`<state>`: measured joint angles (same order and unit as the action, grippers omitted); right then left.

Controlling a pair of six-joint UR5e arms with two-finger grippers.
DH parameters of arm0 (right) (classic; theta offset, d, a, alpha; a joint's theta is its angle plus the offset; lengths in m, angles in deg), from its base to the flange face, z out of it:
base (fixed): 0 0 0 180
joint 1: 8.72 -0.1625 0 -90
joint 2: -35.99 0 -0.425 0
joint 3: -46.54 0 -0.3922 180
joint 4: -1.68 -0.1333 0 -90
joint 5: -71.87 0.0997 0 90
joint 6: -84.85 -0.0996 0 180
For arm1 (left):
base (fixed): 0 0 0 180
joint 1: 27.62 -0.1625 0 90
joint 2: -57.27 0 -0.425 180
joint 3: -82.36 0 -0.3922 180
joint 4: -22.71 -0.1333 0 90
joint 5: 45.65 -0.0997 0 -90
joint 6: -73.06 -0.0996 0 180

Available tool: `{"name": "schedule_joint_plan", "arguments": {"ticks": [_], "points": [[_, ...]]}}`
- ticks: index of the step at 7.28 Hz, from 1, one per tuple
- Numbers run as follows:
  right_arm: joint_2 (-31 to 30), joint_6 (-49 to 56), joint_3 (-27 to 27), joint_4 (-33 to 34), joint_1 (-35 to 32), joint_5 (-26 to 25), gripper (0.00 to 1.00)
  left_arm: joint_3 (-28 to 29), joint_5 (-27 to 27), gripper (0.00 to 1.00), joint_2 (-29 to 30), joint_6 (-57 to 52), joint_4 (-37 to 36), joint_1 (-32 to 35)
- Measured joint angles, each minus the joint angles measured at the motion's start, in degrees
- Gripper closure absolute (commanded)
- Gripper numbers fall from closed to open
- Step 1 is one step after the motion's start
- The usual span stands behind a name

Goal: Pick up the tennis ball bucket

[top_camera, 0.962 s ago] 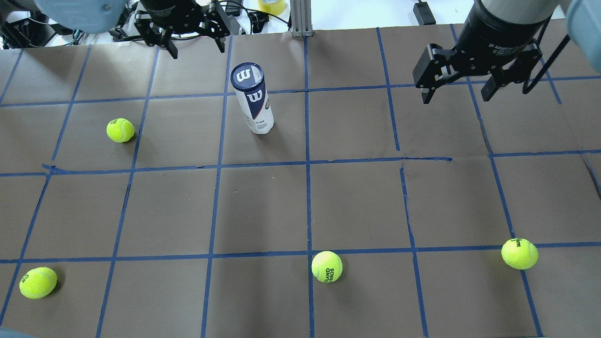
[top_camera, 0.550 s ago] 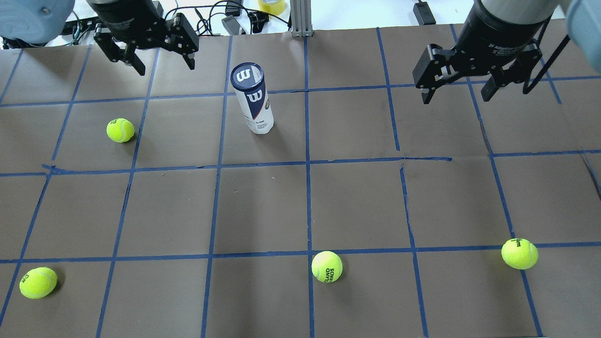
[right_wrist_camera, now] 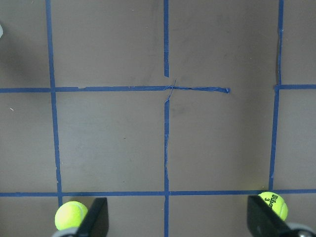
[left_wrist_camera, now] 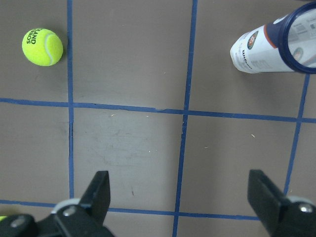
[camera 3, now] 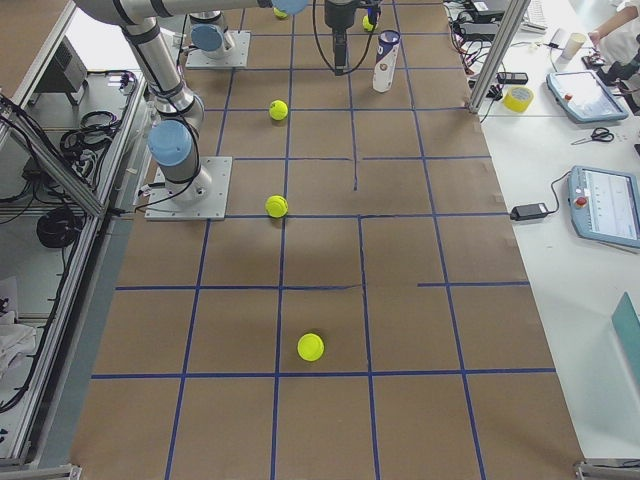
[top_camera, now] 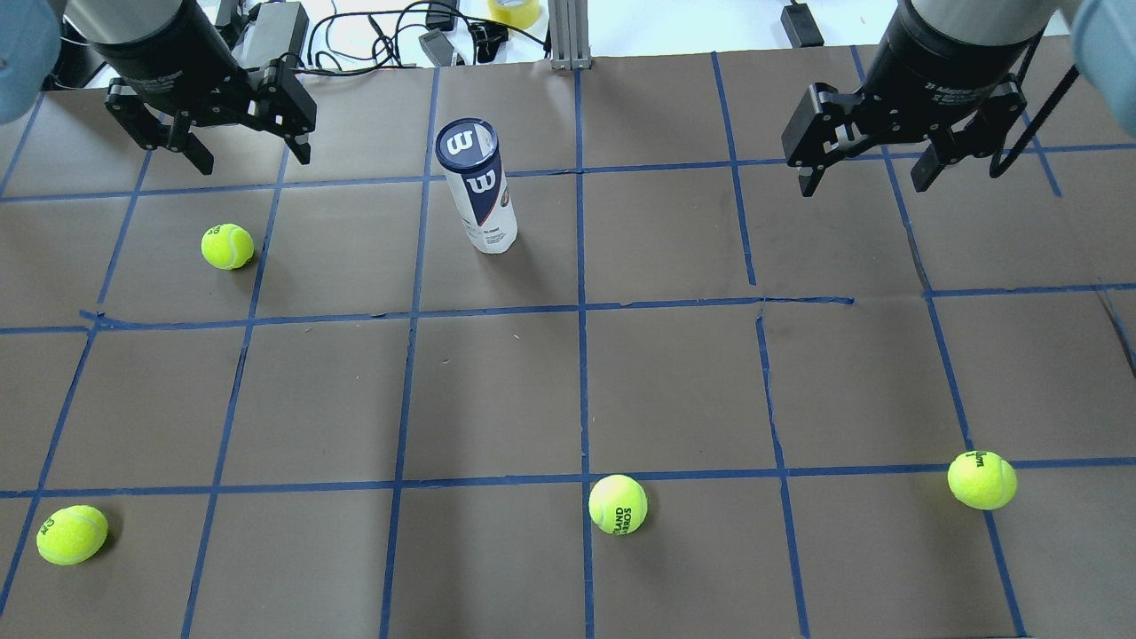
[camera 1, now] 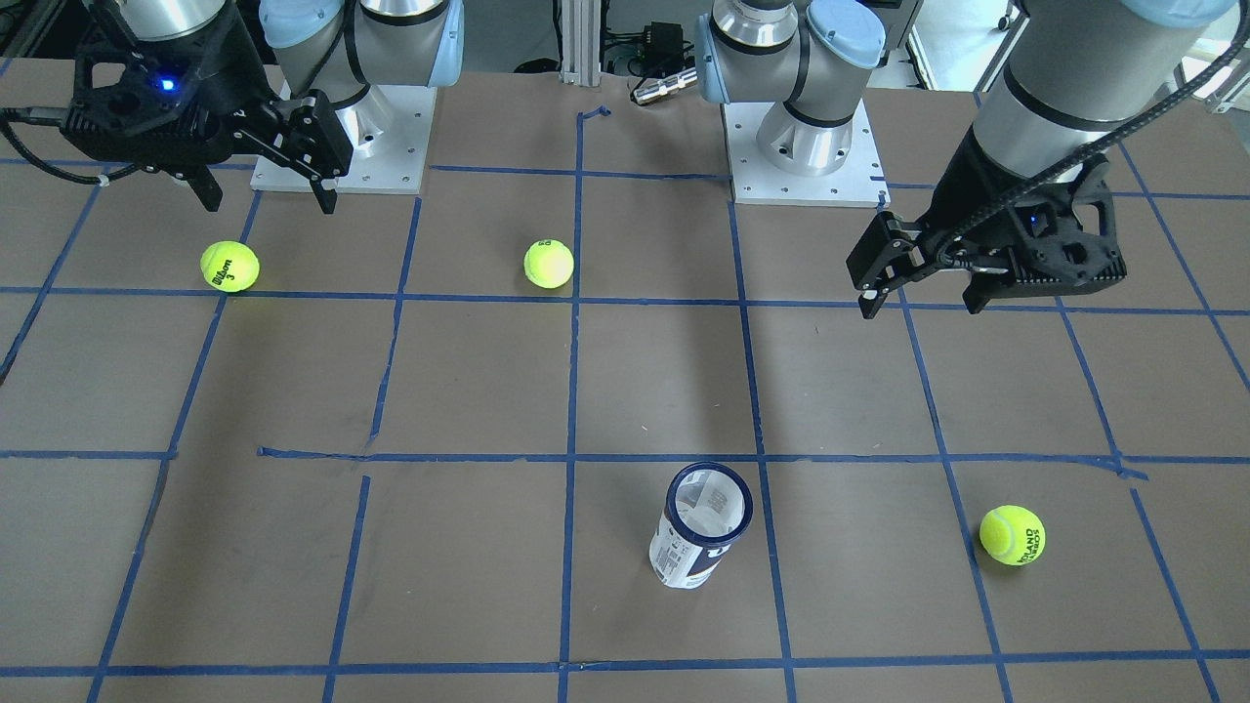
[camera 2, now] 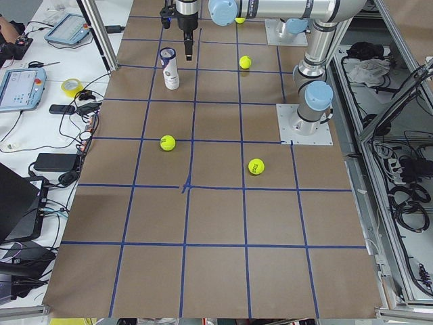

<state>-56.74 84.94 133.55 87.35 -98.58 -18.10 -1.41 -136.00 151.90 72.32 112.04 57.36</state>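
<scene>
The tennis ball bucket (top_camera: 480, 191) is a slim clear tube with a white and navy W label and a navy rim. It stands upright on the brown table, far of centre, and also shows in the front view (camera 1: 699, 532) and the left wrist view (left_wrist_camera: 269, 47). My left gripper (top_camera: 253, 158) hangs open and empty above the table, well to the left of the bucket; it also shows in the front view (camera 1: 918, 305). My right gripper (top_camera: 865, 182) is open and empty, high over the far right; it also shows in the front view (camera 1: 269, 203).
Several yellow-green tennis balls lie on the taped grid: one left of the bucket (top_camera: 227, 246), one at the near left (top_camera: 72, 534), one near centre (top_camera: 618, 504), one at the near right (top_camera: 982, 479). Cables and a tape roll (top_camera: 515, 11) lie beyond the far edge.
My left gripper has swung to the left in the overhead view, away from the bucket, still open. The right gripper and the bucket have stayed put.
</scene>
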Motion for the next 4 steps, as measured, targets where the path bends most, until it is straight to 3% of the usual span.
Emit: {"name": "schedule_joint_plan", "arguments": {"ticks": [4], "points": [[0.00, 0.00, 0.00, -0.06, 0.03, -0.03, 0.00, -2.90, 0.83, 0.00, -2.68, -0.90, 0.76, -0.35]]}}
